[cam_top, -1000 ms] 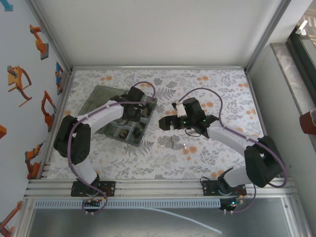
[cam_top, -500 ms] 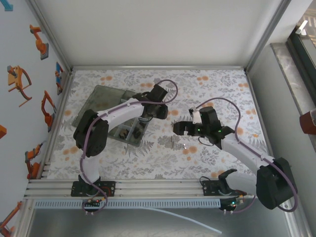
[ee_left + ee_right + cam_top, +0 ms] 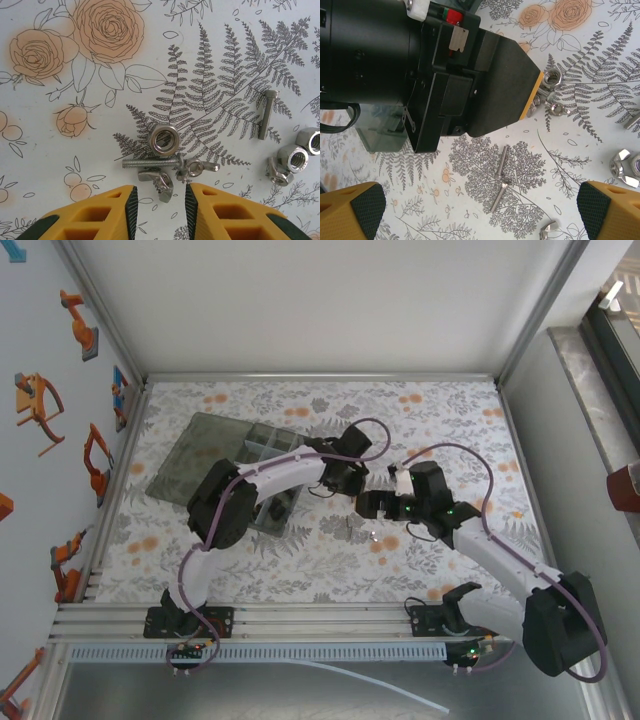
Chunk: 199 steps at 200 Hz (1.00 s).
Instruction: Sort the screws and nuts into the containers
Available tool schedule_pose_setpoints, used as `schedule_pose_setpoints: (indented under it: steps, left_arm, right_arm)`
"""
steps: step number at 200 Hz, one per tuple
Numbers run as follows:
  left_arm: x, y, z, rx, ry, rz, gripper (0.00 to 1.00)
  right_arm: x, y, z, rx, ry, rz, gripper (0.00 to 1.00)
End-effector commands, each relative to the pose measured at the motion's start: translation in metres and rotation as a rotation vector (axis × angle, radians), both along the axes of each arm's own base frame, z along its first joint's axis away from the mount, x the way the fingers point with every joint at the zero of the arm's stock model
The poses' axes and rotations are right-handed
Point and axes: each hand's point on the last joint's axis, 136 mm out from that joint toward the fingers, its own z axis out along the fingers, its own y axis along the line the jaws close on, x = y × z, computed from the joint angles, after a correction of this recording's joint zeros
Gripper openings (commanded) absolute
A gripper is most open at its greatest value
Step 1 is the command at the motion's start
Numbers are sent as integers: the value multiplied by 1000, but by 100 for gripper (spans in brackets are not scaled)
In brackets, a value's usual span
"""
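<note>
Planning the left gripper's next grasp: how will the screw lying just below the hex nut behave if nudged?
The screw lies flat on a round shank, so it will probably roll sideways. It looks like shiny metal: likely stiff and slippery. A wing nut crowds its head, so that may shift too.

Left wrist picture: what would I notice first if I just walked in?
A shiny hex nut sits mid-picture on the fern-print tablecloth, just above a silvery screw lying flat. The left gripper hovers at the bottom edge, its yellow fingers slightly apart and empty.
</note>
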Motion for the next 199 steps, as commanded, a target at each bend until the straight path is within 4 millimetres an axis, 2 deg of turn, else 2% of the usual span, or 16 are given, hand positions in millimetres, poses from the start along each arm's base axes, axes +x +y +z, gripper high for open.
schedule_pose_setpoints:
  steps: [1,42,135,199]
  left_arm:
    - [-6,1,-12,45,33,5,28]
    - [-3,3,-17,64,19,34,24]
    - [-5,0,-31,76,54,28,24]
    - [-14,25,-37,170,76,56,22]
  right_arm:
    - [-1,-4,-2,-6,-1,-12,100]
    - [-1,-4,-1,-4,-4,-12,100]
    - [0,-4,-3,-8,0,-12,100]
    - [2,-1,-4,-3,1,-8,100]
